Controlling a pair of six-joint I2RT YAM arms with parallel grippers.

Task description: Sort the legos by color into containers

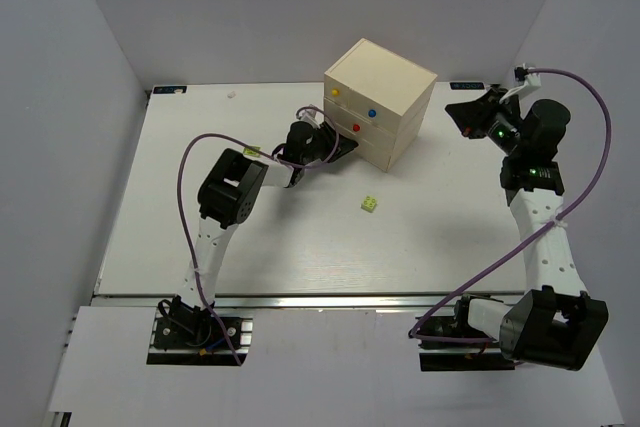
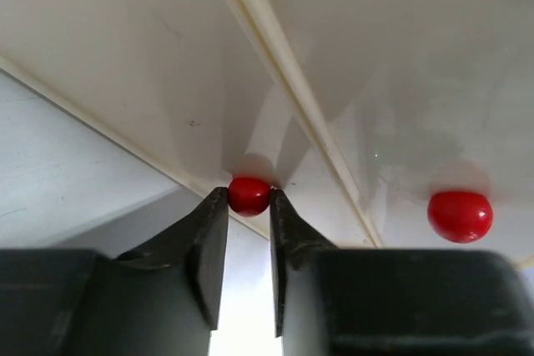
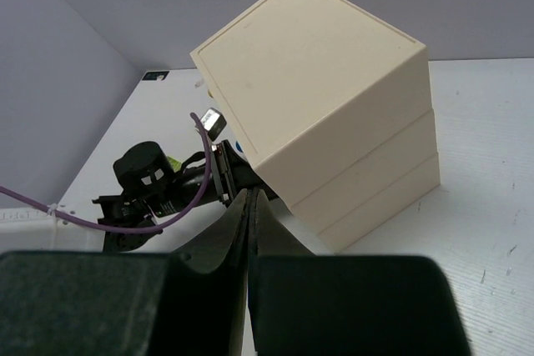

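The left end effector is closed narrowly on a small red knob low on the cream chest, one fingertip on each side. The right end effector is fully closed and holds nothing, well off to the chest's right. One lime-yellow lego lies on the white surface near the chest's front.

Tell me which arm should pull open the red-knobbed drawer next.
Left. The left hand grips a red knob on the chest; the right hand is shut, off beyond the chest's other side.
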